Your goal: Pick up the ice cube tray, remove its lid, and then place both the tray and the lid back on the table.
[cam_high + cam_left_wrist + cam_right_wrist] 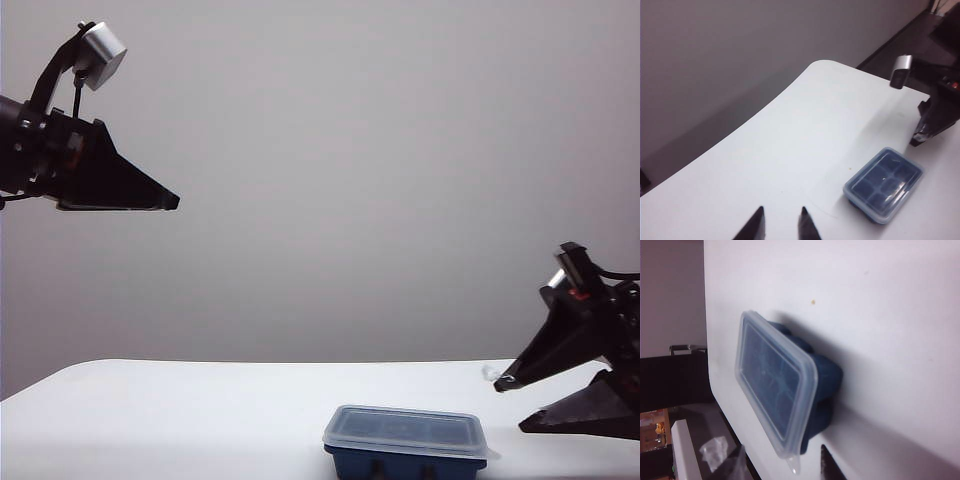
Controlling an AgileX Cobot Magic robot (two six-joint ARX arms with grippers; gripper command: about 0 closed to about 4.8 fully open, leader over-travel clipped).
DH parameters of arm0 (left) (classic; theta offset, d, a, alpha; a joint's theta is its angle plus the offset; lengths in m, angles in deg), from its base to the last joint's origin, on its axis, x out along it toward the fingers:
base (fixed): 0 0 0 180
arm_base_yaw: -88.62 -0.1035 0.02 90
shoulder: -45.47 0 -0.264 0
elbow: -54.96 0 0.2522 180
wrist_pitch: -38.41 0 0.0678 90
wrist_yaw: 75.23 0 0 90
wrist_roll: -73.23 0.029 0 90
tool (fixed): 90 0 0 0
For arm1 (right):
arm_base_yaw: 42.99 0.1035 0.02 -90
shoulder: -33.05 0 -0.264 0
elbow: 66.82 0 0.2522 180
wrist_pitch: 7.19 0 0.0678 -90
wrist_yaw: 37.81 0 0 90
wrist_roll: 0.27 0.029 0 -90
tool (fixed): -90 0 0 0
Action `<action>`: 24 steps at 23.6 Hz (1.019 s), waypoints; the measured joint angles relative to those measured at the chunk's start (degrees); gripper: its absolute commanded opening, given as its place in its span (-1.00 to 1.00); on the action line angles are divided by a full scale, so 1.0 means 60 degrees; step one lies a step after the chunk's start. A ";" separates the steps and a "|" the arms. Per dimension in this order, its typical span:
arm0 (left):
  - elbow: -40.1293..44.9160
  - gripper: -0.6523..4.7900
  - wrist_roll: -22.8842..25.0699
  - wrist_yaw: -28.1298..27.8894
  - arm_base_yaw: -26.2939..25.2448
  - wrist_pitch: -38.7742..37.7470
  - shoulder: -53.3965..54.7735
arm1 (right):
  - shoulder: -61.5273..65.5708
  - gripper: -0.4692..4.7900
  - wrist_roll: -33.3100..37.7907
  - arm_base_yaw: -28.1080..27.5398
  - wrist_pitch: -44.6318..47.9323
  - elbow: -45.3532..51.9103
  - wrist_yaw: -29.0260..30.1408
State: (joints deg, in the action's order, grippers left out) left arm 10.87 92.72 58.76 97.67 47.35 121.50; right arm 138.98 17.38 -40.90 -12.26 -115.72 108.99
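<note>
Ice cube tray (405,462) sits on the counter (180,420) at about 6 o'clock in the exterior view, just R of centre, lid (407,430) on top and seated all round. Long axis runs 9-to-3 across that view.

R tool (512,395) is the near one: low over the counter at about 4 o'clock, tips aimed toward 9, tray's short R end lying toward 8 o'clock from the tips, near but clearly apart. Its two black fingers stand spread, one above the other in the exterior view; nothing between them. In the R wrist view the tray (822,390) and lid (775,385) fill the middle, the lid's corner tab (794,466) closest to the finger tips.

L tool (782,220) hangs high at 10 o'clock in the exterior view, well apart from the tray. L wrist view shows its fingers with a narrow gap, holding nothing; tray (885,187) lies off toward 3 o'clock of them.

Judgement: pick looks like the R arm's job, coming in along the long axis onto the short end.
</note>
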 measured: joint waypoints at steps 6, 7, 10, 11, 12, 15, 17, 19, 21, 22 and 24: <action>0.0000 -0.43 0.0004 -0.0080 0.0539 0.0076 0.0000 | 0.0736 -0.14 0.0350 0.0517 -0.0178 -0.0969 -0.0404; 0.0000 -0.43 0.0004 -0.0080 0.0543 0.0076 0.0000 | 0.0820 -0.14 0.0364 0.0535 -0.0229 -0.1064 -0.0481; 0.0000 -0.43 0.0000 -0.0087 0.0528 0.0076 0.0000 | 0.0994 -0.14 0.0379 0.0535 -0.0412 -0.1206 -0.0543; 0.0000 -0.43 0.0000 -0.0087 0.0532 0.0073 0.0000 | 0.1009 -0.14 0.0379 0.0535 -0.0463 -0.1206 -0.0539; 0.0000 -0.43 0.0000 -0.0084 0.0535 0.0076 0.0000 | 0.1020 -0.14 0.0375 0.0535 -0.0583 -0.1206 -0.0535; 0.0000 -0.43 0.0000 -0.0095 0.0535 0.0076 0.0000 | 0.1042 -0.16 0.0372 0.0543 -0.1035 -0.1198 -0.0521; 0.0000 -0.43 0.0000 -0.0095 0.0535 0.0076 0.0000 | 0.1042 -0.16 0.0375 0.0568 -0.1089 -0.1198 -0.0503; 0.0000 -0.43 0.0000 -0.0098 0.0532 0.0076 0.0000 | 0.1042 -0.18 0.0375 0.0674 -0.1115 -0.1198 -0.0499; 0.0000 -0.43 0.0004 -0.0098 0.0535 0.0080 0.0000 | 0.1042 -0.19 0.0375 0.1035 -0.1107 -0.1202 -0.0510; 0.0000 -0.43 0.0004 -0.0098 0.0535 0.0080 0.0000 | 0.1042 -0.19 0.0379 0.1144 -0.1096 -0.1198 -0.0517; 0.0000 -0.43 0.0004 -0.0098 0.0535 0.0084 0.0000 | 0.1045 -0.66 0.0532 0.1435 -0.0871 -0.1198 -0.0663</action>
State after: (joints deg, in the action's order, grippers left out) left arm 10.87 92.74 58.17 100.89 47.85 121.50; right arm 145.25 20.57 -32.29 -17.49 -122.91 105.01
